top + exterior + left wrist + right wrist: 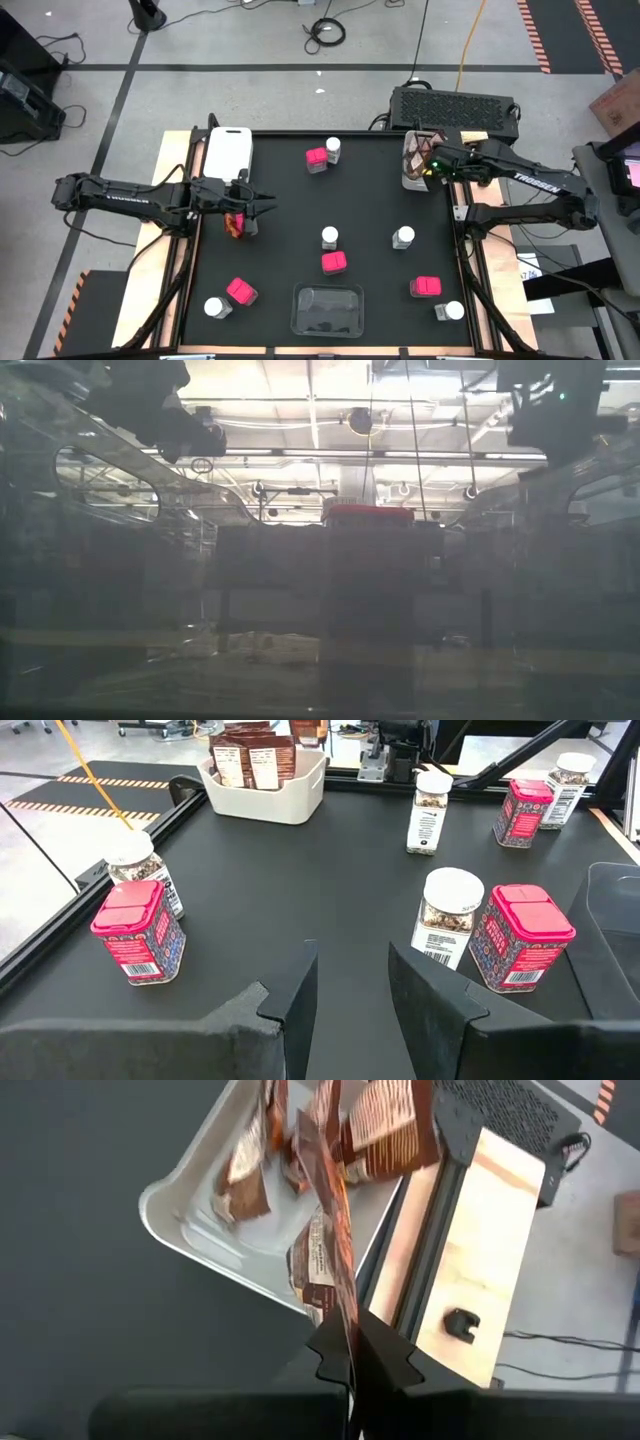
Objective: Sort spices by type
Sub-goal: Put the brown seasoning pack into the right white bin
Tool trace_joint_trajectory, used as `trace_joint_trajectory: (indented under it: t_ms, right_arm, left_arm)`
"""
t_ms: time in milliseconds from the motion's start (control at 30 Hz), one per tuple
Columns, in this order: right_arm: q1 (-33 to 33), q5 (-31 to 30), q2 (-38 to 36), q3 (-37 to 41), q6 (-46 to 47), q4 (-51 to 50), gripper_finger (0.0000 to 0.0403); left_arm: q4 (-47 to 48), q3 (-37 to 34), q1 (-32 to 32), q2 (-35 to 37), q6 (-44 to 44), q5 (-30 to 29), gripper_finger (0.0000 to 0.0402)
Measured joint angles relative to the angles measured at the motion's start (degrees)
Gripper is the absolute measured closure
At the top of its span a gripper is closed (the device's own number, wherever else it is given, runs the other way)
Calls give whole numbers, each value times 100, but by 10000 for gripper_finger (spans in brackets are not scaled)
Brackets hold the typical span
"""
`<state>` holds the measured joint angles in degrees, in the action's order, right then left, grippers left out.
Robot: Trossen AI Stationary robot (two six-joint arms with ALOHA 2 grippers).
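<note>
Pink square-topped boxes [334, 262] and clear jars with white lids [329, 237] stand scattered on the black table. Brown spice packets lie in a white tray [190, 1220] at the table's far right corner. My right gripper [352, 1342] is above that tray [413, 165], shut on one brown packet [335, 1250]. At the table's left side my left gripper [350, 970] stands open and level above the table, with nothing between its fingers. A pink box [137, 932] and a jar [445, 915] stand ahead of it. My right gripper pinches a brown packet by one edge [342, 1315] between its two fingers. The fingers slant downward from above. The packet shows edge-on and reaches out ahead of the fingers over the tray's packets. I cannot tell whether its far end touches them.
An empty white tray [228, 152] sits at the far left, and a clear tray [326, 308] at the near edge. More boxes [425, 287] and jars [453, 311] stand near the right front corner. A red-orange thing [235, 226] shows under my left wrist.
</note>
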<state>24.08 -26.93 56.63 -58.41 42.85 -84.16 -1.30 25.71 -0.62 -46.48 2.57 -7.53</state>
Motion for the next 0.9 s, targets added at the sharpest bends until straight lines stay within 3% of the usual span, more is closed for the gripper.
trace_joint_trajectory:
  t_ms: [433,900]
  right_arm:
    - [25,-104,175,518,-337,1131,403]
    - [531,-189,1295,518,-927,1750,403]
  left_arm:
    - [4,0,0,-2,0,0,274]
    - [15,0,0,0,0,-1,274]
